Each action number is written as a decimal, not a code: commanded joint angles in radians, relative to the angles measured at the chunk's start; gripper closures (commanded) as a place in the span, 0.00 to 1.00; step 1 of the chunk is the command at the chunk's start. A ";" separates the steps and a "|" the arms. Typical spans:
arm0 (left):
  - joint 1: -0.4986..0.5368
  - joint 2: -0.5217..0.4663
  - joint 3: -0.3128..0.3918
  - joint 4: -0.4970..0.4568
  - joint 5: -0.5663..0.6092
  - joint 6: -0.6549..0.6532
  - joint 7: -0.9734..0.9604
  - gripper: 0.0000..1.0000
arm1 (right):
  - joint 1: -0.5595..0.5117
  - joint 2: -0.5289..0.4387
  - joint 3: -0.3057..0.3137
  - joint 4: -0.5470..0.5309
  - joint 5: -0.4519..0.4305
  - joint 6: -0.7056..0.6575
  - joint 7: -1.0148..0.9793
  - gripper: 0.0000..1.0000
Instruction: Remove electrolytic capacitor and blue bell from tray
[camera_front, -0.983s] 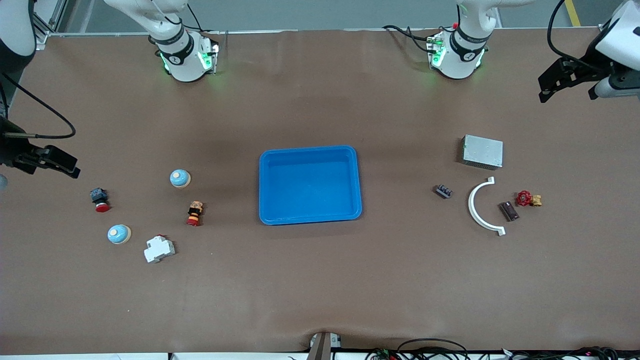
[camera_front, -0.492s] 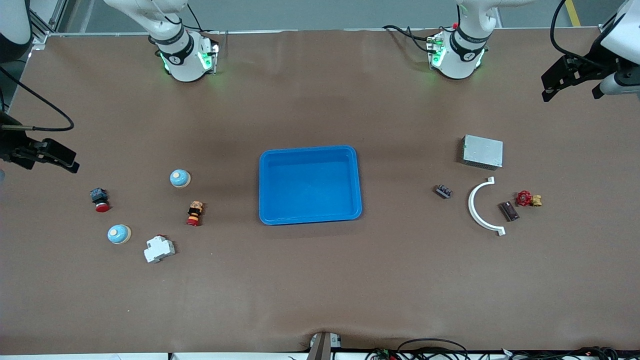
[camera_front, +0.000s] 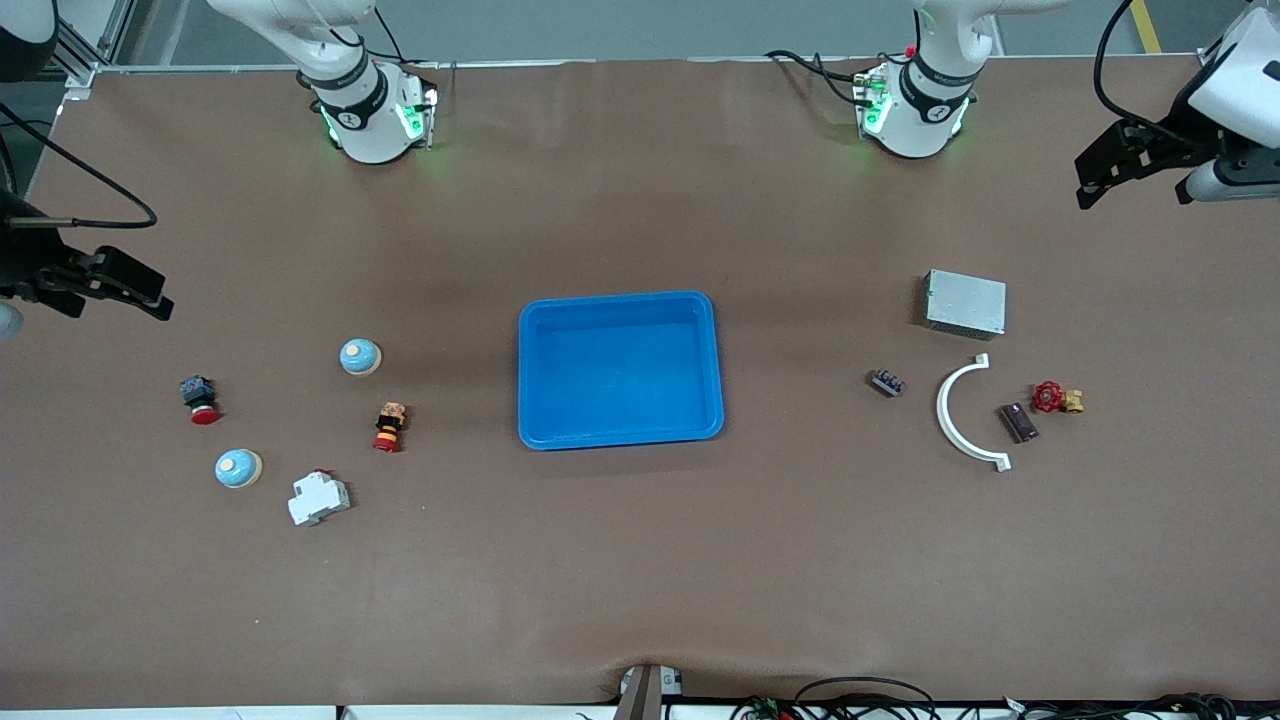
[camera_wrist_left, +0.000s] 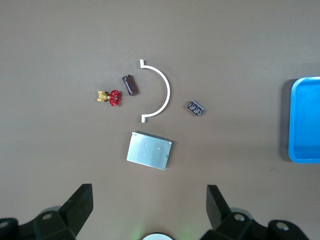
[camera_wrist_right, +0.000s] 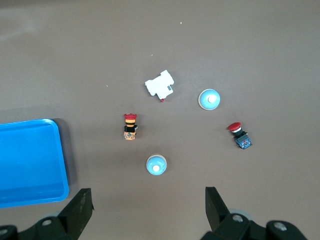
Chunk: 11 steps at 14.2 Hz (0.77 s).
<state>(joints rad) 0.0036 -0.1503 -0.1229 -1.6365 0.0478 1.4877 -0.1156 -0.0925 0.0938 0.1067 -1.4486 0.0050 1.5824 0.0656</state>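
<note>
Your blue tray (camera_front: 620, 300) sits at the middle of the table (camera_front: 640, 560) with nothing in it.

Toward the right arm's end you have two blue bells: one (camera_front: 360, 357) closer to the tray, the other (camera_front: 238, 468) nearer the front camera and closer to the table's end edge. Between and around them lie a red-capped push button (camera_front: 199, 398), an orange-and-red switch (camera_front: 389, 427) and a white circuit breaker (camera_front: 318, 498) — all apart from one another.

Toward the left arm's end, the small dark capacitor (camera_front: 887, 382) lies between the tray and a white curved bracket (camera_front: 958, 418). Inside the bracket's arc is a brown block (camera_front: 1017, 422), and just beside that a red-handled brass valve (camera_front: 1056, 399). A grey metal box (camera_front: 965, 302) lies closer to the arms' bases than the bracket.

Your left gripper (camera_front: 1125, 165) hangs high over the table's end near the left base, jaws spread wide and holding nothing; its wrist view looks down on the capacitor group. Your right gripper (camera_front: 125, 288) hangs high over the other end, jaws likewise wide open and empty, above the bells' side of the table.
</note>
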 joint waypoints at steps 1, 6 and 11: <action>0.004 -0.006 -0.001 0.003 -0.020 -0.015 0.017 0.00 | -0.006 -0.029 -0.009 -0.016 0.018 -0.009 -0.023 0.00; 0.004 -0.006 -0.001 0.017 -0.019 -0.014 0.010 0.00 | -0.004 -0.065 -0.006 -0.062 0.020 -0.004 -0.026 0.00; 0.003 0.009 -0.001 0.018 -0.019 -0.014 0.013 0.00 | 0.007 -0.065 0.001 -0.061 0.023 -0.002 -0.026 0.00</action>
<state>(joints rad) 0.0035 -0.1497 -0.1230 -1.6303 0.0478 1.4856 -0.1156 -0.0908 0.0563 0.1103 -1.4862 0.0110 1.5774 0.0500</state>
